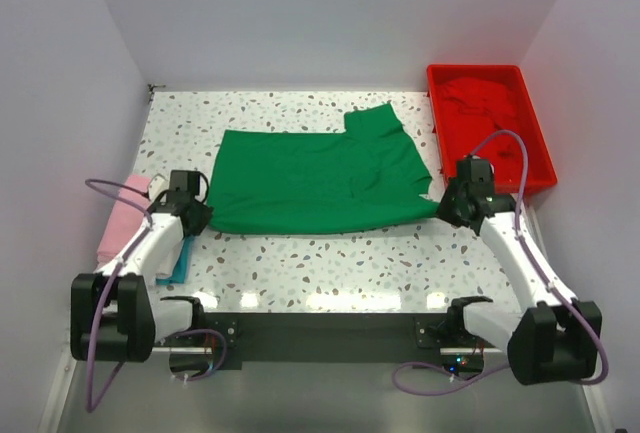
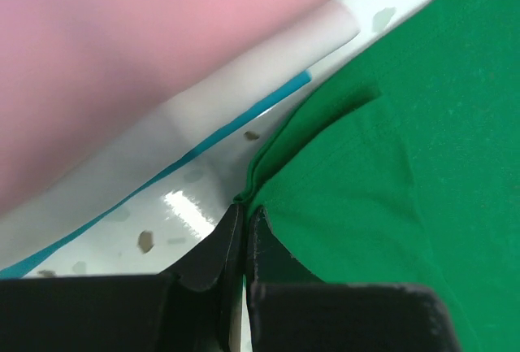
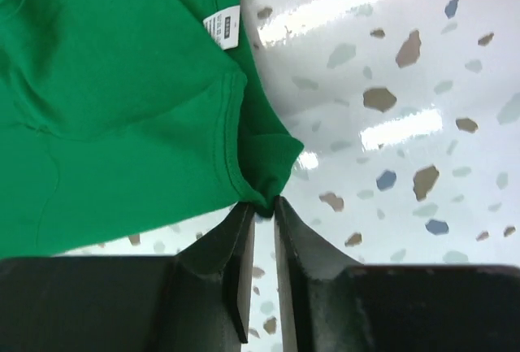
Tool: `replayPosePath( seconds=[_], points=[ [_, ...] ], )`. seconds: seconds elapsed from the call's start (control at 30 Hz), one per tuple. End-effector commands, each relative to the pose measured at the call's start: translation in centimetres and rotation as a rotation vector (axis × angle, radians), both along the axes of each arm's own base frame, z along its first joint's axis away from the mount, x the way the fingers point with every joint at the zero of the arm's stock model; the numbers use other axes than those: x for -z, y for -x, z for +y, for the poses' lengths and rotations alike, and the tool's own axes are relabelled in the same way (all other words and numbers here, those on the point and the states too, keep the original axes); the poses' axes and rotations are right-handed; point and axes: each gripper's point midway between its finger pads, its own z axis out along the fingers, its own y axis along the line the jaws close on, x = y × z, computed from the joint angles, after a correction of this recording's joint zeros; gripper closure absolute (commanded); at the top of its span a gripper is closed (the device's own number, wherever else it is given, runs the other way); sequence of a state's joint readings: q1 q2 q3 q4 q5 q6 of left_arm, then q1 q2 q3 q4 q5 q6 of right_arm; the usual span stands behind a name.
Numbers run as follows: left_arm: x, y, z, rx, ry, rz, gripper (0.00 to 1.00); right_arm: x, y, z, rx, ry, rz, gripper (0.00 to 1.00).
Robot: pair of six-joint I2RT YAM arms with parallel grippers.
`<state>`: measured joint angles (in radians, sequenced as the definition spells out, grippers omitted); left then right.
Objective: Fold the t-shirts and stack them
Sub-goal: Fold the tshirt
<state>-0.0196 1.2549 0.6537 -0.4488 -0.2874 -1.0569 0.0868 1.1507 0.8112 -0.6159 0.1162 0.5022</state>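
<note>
Green t-shirt (image 1: 310, 183): lay spread flat in the middle of the counter (image 1: 330, 263).
Left tool (image 2: 244, 215): pinched tight on the shirt's near left corner.
Right tool (image 3: 264, 206): narrow, nipping the near right corner.
Step, as judged: letting go of the near edge to regrip for a fold.
Doing it well: once regripped, raise both corners together, keep the edge taut, carry it evenly across, clear of the pink t-shirt (image 1: 120, 218).

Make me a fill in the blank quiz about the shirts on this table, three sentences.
1. The left gripper and right gripper each pinch a corner of the spread t-shirt, coloured ____.
2. The red t-shirt lies in the red ____.
3. The pink t-shirt lies beside the ____ arm.
Missing words: green, tray, left.
</note>
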Motion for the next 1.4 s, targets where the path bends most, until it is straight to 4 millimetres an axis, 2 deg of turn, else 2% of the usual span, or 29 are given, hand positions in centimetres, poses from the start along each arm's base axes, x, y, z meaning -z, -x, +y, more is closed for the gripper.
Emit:
replayPosePath(
  seconds=[0.0, 0.07, 0.1, 0.17, 0.2, 0.27, 0.33, 0.37, 0.4, 0.43, 0.47, 0.5, 0.53, 0.57, 0.6, 0.63, 0.67, 0.7, 0.73, 0.77, 0.8, 0.83, 0.87, 0.9, 0.93, 1.0, 1.07, 1.23, 1.37],
  points=[
    [0.2, 2.7, 0.1, -0.017, 0.013, 0.014, 1.0, -0.9, 3.0, 0.8, -0.001, -0.068, 0.006, 0.79],
    [0.0, 3.5, -0.2, 0.007, 0.022, -0.008, 0.97, -1.2, 3.9, 0.5, 0.002, -0.058, 0.002, 0.59],
    [-0.4, 3.7, -0.1, 0.011, 0.019, -0.021, 0.79, -1.9, 4.1, 0.4, 0.002, -0.054, -0.022, 0.5],
    [-2.3, 3.6, 0.3, 0.022, -0.01, -0.083, 0.56, -3.1, 3.7, 0.4, -0.002, -0.053, -0.059, 0.38],
    [-3.4, 3.2, 0.4, 0.026, -0.021, -0.118, 0.37, -3.6, 3.4, 0.4, -0.011, -0.054, -0.076, 0.37],
    [-7.6, 1.4, 0.7, 0.056, -0.06, -0.243, 0.29, -5.3, 1.7, 1.4, -0.064, -0.082, -0.139, 0.36],
    [-10.0, -0.3, 0.7, 0.079, -0.081, -0.314, 0.28, -6.5, -0.5, 2.1, -0.094, -0.092, -0.173, 0.35],
    [-12.8, -2.3, 0.7, 0.104, -0.101, -0.399, 0.28, -6.7, -1.6, 2.5, -0.108, -0.089, -0.181, 0.35],
    [-13.9, -3.7, 0.0, 0.146, -0.091, -0.44, 0.3, -7.5, -3.3, 2.9, -0.129, -0.081, -0.212, 0.35],
    [-13.2, -5.3, -0.2, 0.164, -0.093, -0.412, 0.3, -7.7, -5.7, 3.9, -0.157, -0.071, -0.199, 0.35],
    [-15.5, -7.6, -0.2, 0.179, -0.114, -0.473, 0.3, -8.0, -7.2, 4.1, -0.156, -0.045, -0.208, 0.35],
    [-15.9, -9.1, -0.4, 0.198, -0.123, -0.475, 0.31, -8.6, -9.2, 4.7, -0.175, -0.036, -0.249, 0.35],
    [-13.5, -11.1, -0.7, 0.219, -0.137, -0.394, 0.32, -9.9, -11.5, 5.5, -0.192, -0.037, -0.288, 0.37],
    [-15.7, -13.3, -0.6, 0.232, -0.176, -0.419, 0.32, -8.0, -13.9, 5.9, -0.196, -0.032, -0.257, 0.38],
    [-15.6, -14.7, -0.6, 0.241, -0.204, -0.402, 0.32, -7.4, -15.5, 6.2, -0.205, -0.015, -0.251, 0.39],
    [-15.3, -17.5, -1.2, 0.266, -0.223, -0.376, 0.32, -9.0, -17.8, 6.5, -0.201, -0.013, -0.294, 0.41],
    [-15.1, -18.8, -1.0, 0.29, -0.263, -0.351, 0.32, -6.0, -19.7, 6.7, -0.217, 0.005, -0.237, 0.41],
    [-14.8, -20.0, -1.0, 0.303, -0.284, -0.334, 0.32, -5.6, -21.0, 6.9, -0.221, 0.006, -0.233, 0.42],
    [-12.2, -21.4, -1.3, 0.331, -0.296, -0.271, 0.32, -7.4, -23.2, 7.3, -0.221, 0.01, -0.283, 0.42],
    [-13.5, -23.2, -1.2, 0.347, -0.326, -0.289, 0.33, -6.8, -24.5, 7.4, -0.224, 0.018, -0.279, 0.42],
    [-13.1, -24.2, -0.9, 0.345, -0.345, -0.273, 0.34, -4.8, -25.7, 7.5, -0.24, 0.04, -0.246, 0.42],
    [-10.8, -25.2, -0.9, 0.363, -0.354, -0.224, 0.34, -6.0, -27.6, 7.4, -0.233, 0.055, -0.286, 0.42],
    [-11.5, -26.6, -0.9, 0.381, -0.379, -0.238, 0.34, -5.7, -28.3, 7.4, -0.232, 0.069, -0.284, 0.42],
    [-9.3, -27.3, -0.9, 0.388, -0.39, -0.192, 0.35, -3.6, -29.3, 7.4, -0.243, 0.09, -0.253, 0.42],
    [-9.7, -28.3, -0.8, 0.386, -0.403, -0.195, 0.36, -4.9, -30.6, 7.5, -0.242, 0.095, -0.292, 0.42],
    [-7.5, -29.1, -0.8, 0.402, -0.424, -0.156, 0.38, -3.3, -31.9, 7.7, -0.252, 0.107, -0.283, 0.42],
    [-6.6, -29.7, -1.0, 0.407, -0.431, -0.145, 0.4, -3.6, -33.0, 7.8, -0.255, 0.115, -0.307, 0.42],
    [-2.3, -29.0, -1.6, 0.418, -0.444, -0.061, 0.44, -0.6, -34.8, 7.9, -0.273, 0.139, -0.274, 0.42],
    [-0.2, -28.7, -1.9, 0.424, -0.442, -0.033, 0.45, 0.8, -35.5, 7.5, -0.278, 0.159, -0.266, 0.41]
  ],
)
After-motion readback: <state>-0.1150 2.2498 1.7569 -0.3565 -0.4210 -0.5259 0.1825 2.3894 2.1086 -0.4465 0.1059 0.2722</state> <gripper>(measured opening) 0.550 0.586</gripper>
